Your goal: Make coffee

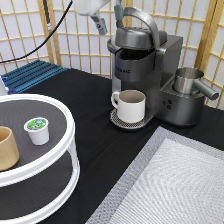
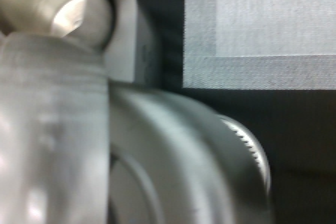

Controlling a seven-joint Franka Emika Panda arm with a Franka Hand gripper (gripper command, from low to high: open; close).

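Note:
The coffee pod [image 1: 37,129], white with a green-and-white foil top, stands upright on the top tier of a round white stand [image 1: 67,130] at the exterior view's left. A cream-white mug [image 1: 131,105] sits on the drip tray of the dark grey coffee machine [image 1: 167,55]. The machine's handle [image 1: 145,19] is raised and the pod chamber shows as a dark opening. My gripper [image 1: 110,19] is at the exterior view's top, beside the left end of that handle, open and empty. The wrist view shows the machine's curved grey surface [image 2: 150,165] from very close.
A tan handleless cup [image 1: 6,148] stands on the stand next to the pod. A metal jug [image 1: 189,80] sits at the machine's right. A grey woven mat [image 1: 180,185] [image 2: 255,40] covers the bottom right. A blue rack [image 1: 30,74] lies at back left.

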